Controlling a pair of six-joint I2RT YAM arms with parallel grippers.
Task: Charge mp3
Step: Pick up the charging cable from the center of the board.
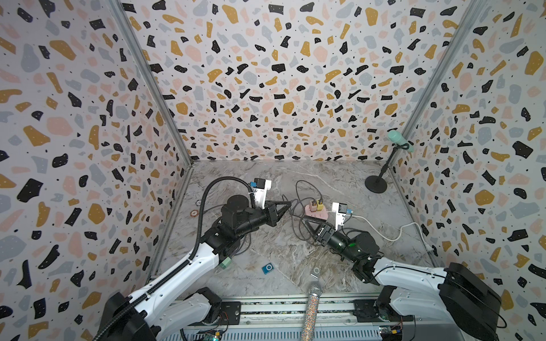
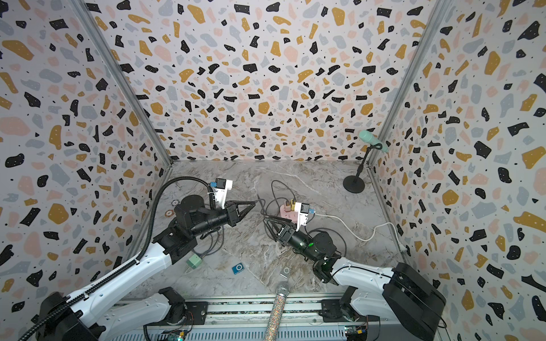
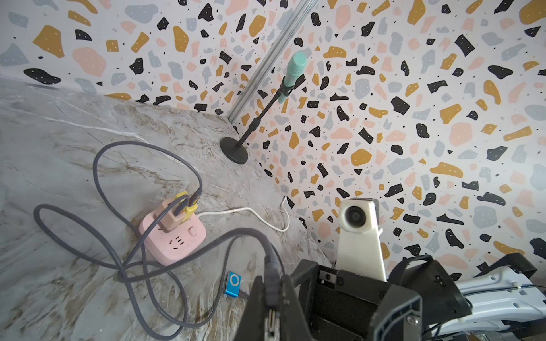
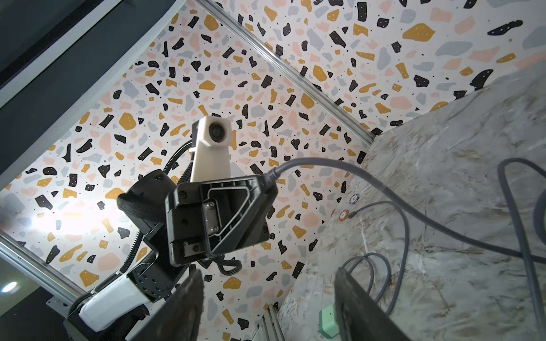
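Clamping the soft grey cable (image 3: 270, 259) near its stiff plug with left gripper (image 3: 273, 292) shut tight; right gripper (image 1: 305, 221) spread, empty. Lying flat at 7 o'clock from pink power strip (image 1: 316, 211): blue mp3 (image 1: 268, 268), small, square, probably light, smooth and slippery; better pinched across its thin edges

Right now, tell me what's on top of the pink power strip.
A pink adapter and a yellow adapter are plugged into the pink power strip, each with a grey cable. A free socket and a button show beside them. The sockets under the adapters are covered.
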